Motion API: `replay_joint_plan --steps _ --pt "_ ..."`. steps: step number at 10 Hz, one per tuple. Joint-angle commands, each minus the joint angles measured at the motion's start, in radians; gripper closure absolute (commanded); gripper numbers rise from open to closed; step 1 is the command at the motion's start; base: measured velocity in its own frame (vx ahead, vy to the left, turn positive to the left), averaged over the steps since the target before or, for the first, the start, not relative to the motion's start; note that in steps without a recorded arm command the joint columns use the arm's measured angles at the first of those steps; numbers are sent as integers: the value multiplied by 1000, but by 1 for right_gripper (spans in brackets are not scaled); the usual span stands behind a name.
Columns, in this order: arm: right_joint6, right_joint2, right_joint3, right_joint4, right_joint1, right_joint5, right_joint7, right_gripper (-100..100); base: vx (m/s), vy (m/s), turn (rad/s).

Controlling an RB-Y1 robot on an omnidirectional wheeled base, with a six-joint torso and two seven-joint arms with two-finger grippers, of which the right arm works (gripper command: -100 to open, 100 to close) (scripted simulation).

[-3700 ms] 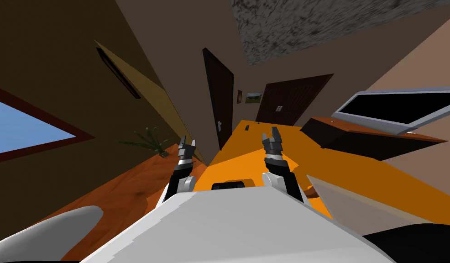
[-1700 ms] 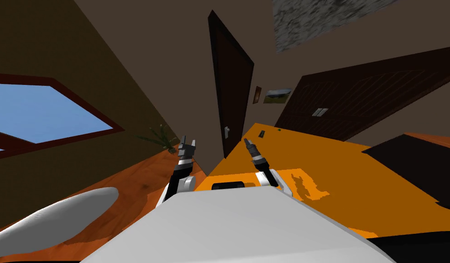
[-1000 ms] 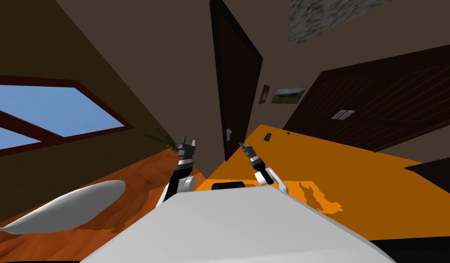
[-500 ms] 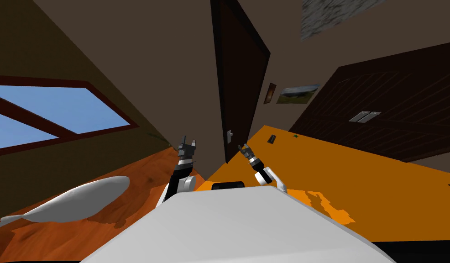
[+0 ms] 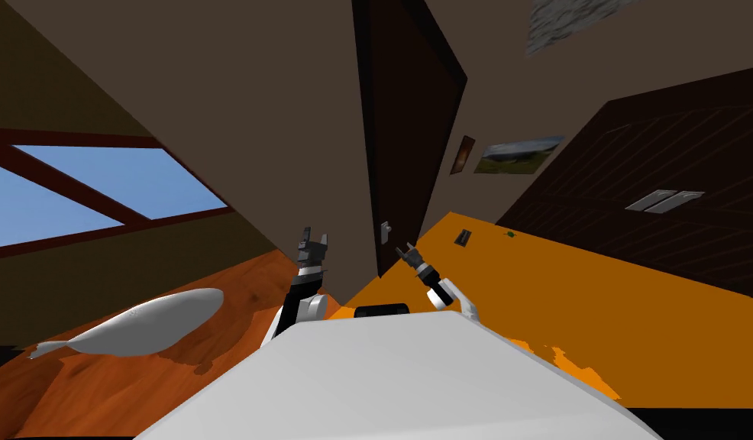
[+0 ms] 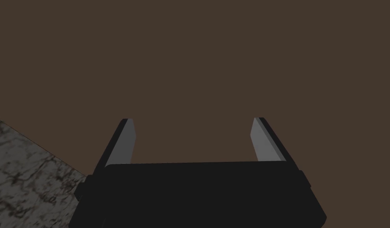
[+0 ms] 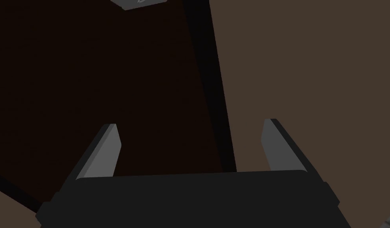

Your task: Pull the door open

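Right wrist view faces the dark door (image 7: 91,79), its pale handle (image 7: 139,3) just beyond the right end effector (image 7: 190,126). The fingers stand wide, probably readied to clasp it (no contact yet). The left end effector (image 5: 312,238), likewise wide, hangs left of the door.

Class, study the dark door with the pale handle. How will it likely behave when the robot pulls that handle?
The door is a tall flat slab, so probably rigid and swinging, not bending. Its handle looks small and smooth; the open right gripper might slip off.
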Motion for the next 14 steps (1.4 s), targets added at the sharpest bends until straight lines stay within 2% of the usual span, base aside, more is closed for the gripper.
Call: replay_joint_plan --steps 1,8,9,10,14 --pt "-11 -5 3 28 -9 14 15 -100 107 -54 44" --pt "-34 -53 33 151 -62 103 93 -100 150 -83 100" --pt "-29 -50 31 139 -58 96 84 -100 76 -40 20" --pt "-22 -39 25 173 -89 86 101 -100 5 3 94" --pt "4 -5 8 270 -177 51 145 -100 -16 16 117"
